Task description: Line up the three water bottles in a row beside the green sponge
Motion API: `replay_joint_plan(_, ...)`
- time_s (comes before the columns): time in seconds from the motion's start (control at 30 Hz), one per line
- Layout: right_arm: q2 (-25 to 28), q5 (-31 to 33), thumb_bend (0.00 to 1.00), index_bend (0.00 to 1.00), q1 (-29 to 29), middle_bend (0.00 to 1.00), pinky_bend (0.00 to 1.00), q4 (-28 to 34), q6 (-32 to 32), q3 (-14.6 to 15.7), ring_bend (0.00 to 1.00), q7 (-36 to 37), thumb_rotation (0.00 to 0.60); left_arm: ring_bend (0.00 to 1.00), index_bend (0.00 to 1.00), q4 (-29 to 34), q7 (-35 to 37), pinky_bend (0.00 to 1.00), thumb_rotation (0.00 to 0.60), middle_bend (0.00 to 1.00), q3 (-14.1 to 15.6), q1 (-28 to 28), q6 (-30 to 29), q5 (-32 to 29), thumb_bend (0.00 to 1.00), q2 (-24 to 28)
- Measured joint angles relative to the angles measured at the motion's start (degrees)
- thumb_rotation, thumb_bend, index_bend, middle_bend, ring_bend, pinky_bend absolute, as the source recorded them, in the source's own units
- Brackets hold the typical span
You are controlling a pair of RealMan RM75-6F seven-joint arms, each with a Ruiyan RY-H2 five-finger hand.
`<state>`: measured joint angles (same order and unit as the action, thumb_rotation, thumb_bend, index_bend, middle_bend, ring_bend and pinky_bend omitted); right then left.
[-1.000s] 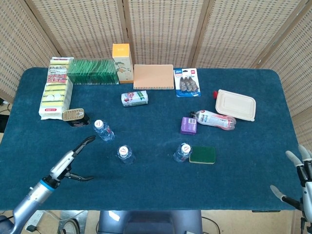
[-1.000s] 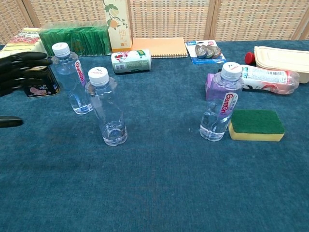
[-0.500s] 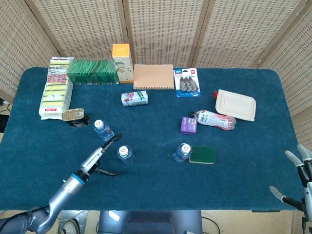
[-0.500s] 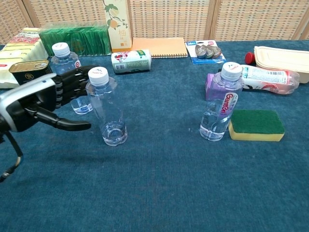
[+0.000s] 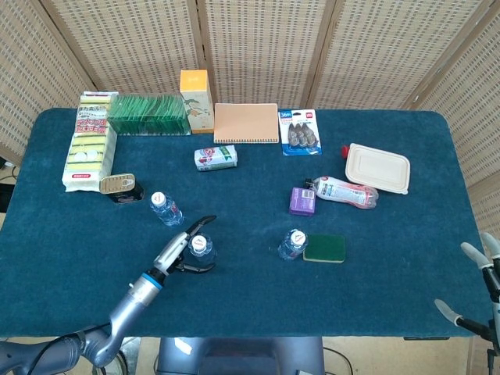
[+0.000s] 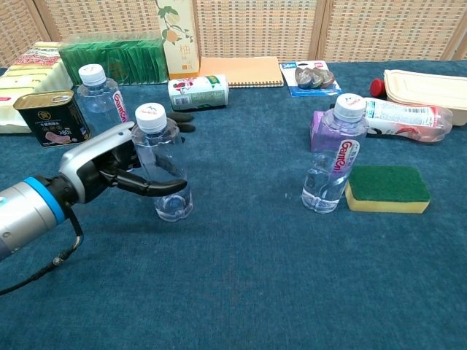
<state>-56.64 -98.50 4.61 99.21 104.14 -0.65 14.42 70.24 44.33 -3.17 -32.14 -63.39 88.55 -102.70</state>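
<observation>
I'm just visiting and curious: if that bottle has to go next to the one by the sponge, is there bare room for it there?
Yes. The cloth is bare between the bottle that the left hand wraps and the bottle touching the sponge; the whole near edge is bare too. Behind that bottle it is crowded: a purple box and a lying bottle.

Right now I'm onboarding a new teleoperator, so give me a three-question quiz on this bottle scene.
1. True or false: the bottle next to the green sponge is lying down.
2. Which hand is wrapped around the middle bottle: A) left hand, B) right hand?
3. Fill in: the far-left bottle stands beside a ____.

Key: 1. False, it stands upright. 2. A. 3. tin.
</observation>
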Motion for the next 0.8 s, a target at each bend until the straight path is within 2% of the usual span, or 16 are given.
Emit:
replay_joint_plan(0.1, 0.11, -0.01, 0.00, 0.15, 0.15, 0.03, 0.00, -0.12, 0.26, -0.15, 0.00, 0.52, 0.600, 0.28, 0.35, -0.73, -2.16, 0.43, 0.600, 0.33, -0.50, -0.09, 0.00, -0.91, 0.30, -1.62)
replay_joint_plan(0.2, 0.19, 0.19, 0.00, 0.15, 0.27, 0.03, 0.00, -0.30, 0.38, -0.32, 0.00, 1.07, 0.600, 0.32, 0.42, -1.16, -4.04, 0.45, 0.600, 0.38, -0.86, 0.05, -0.41, -1.62, 0.32, -2.80)
replay_joint_plan(0.33, 0.28, 0.07, 0.00, 0.15, 0.30, 0.03, 0.00, -0.52, 0.40, -0.47, 0.00, 1.76, 0.600, 0.32, 0.46, -1.21, -5.77, 0.45, 0.600, 0.42, -1.39, 0.26, -0.94, -2.45, 0.33, -3.49)
replay_joint_plan(0.53, 0.24, -0.26, 0.00, 0.15, 0.29, 0.03, 0.00, -0.54, 0.28, -0.51, 0.00, 1.94, 0.600, 0.32, 0.47, -0.18, -6.26, 0.45, 0.600, 0.42, -2.06, 0.16, -1.84, -2.44, 0.32, -3.84)
replay_joint_plan(0.8, 0.23, -0.73, 0.00, 0.15, 0.23, 0.03, 0.00, -0.39, -0.09, -0.43, 0.00, 1.93, 0.600, 0.32, 0.47, 0.99, -8.31, 0.45, 0.600, 0.42, -5.24, -3.49, -0.67, -2.16, 0.31, -4.98)
